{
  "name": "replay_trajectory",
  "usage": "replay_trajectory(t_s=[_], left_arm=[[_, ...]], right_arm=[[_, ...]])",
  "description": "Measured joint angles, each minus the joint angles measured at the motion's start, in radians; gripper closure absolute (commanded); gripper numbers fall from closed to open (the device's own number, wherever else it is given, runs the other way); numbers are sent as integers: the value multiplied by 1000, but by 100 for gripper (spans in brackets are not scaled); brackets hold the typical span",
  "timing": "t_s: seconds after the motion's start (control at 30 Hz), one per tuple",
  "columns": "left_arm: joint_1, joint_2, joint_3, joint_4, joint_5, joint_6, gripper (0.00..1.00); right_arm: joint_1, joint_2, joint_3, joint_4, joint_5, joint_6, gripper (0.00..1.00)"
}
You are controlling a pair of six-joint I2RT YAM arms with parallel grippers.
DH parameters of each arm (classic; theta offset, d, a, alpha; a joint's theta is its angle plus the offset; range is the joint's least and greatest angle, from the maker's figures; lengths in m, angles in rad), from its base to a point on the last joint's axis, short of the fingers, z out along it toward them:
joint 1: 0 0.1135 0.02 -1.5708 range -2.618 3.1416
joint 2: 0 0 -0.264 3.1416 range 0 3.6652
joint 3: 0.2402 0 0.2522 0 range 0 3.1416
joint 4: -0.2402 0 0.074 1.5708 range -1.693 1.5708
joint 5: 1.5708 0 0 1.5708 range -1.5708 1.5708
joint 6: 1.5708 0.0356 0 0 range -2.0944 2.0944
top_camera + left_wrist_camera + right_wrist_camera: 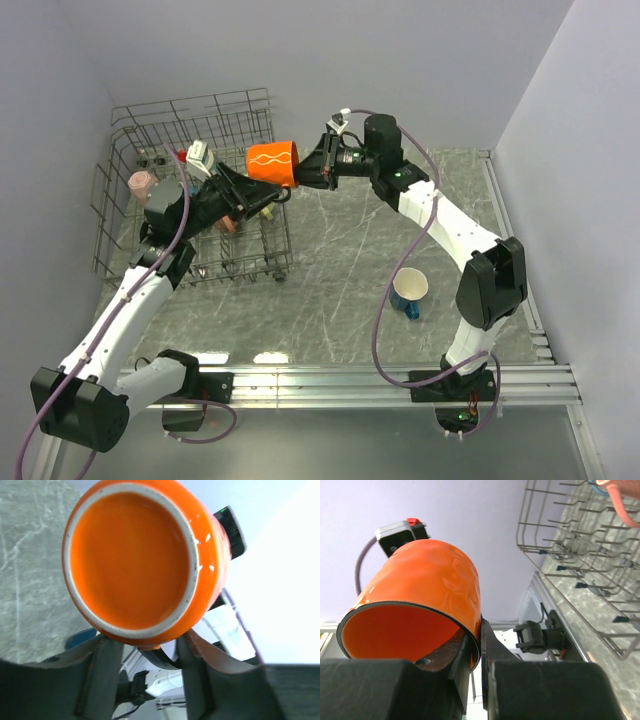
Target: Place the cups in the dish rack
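On table, overhead and partly left wrist: blue cup

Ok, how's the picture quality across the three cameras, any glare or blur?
Top external: sharp and evenly lit, with glare patches on the metal rail at the near edge. Left wrist: the orange mug fills the frame, highlights on its glaze, background at right blown out white. Right wrist: the right gripper is dark and soft, the dish rack sharper.
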Motion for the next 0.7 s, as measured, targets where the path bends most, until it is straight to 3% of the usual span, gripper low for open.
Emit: replay_trajectory(t_s=[0.13,0.2,0.23,0.27,0.47,0.53,0.57,0.7], left_arm=[[0,2,-14,52,-5,-67,65],[-1,2,-14,59,-1,-88,78],[-2,3,-14,58,0,-101,93],[-5,3,-13,57,1,-119,100],[-9,9,14,23,5,-128,100],[-10,10,28,-21,0,-108,100],[-12,10,39,-56,-7,-94,100],[-22,24,107,-200,-46,27,100]], right_arm=[[0,0,-71,147,2,85,100],[0,0,-88,196,5,108,100],[0,0,-90,215,6,108,100],[0,0,-90,231,11,101,100],[0,0,-74,211,14,42,97],[1,0,-50,125,25,-3,83],[2,0,-32,73,33,-32,65],[8,-18,3,-118,54,-119,53]])
